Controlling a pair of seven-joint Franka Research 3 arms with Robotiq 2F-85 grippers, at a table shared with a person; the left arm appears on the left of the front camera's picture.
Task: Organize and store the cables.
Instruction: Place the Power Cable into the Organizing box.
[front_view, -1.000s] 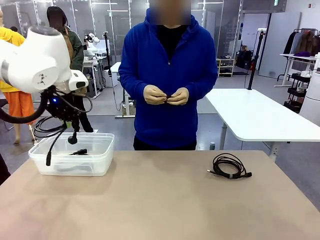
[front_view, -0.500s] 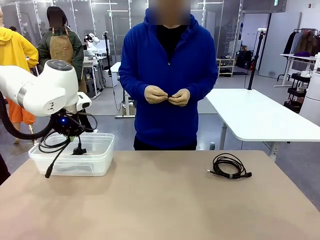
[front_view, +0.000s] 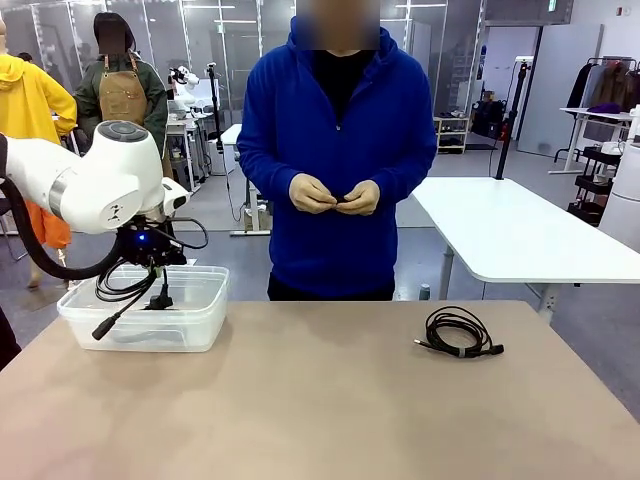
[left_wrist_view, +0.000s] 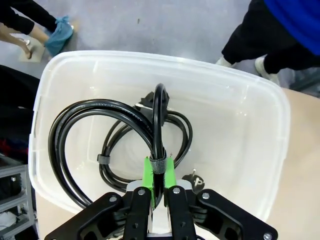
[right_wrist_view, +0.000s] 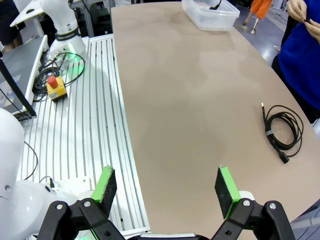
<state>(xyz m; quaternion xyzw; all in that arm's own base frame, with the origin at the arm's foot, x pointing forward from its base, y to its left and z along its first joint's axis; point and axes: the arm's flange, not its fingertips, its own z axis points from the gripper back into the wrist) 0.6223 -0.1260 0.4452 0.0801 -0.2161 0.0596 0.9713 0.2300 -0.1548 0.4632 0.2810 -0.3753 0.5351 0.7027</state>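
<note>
Black rubbery power cable: likely stiff, springy, not fragile. Best gripped at its strap, where the left tool is clamped, hanging it over the clear bin, which holds a second coil. Jacket print reads roughly "H05VV-F". A third coil lies on the surface. Right tool is wide open, empty.

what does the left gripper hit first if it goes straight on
The left gripper, jaws shut on a cable, points down into the clear bin. It would likely meet the other coil lying inside first, then the bin floor, though depth is unclear.
</note>
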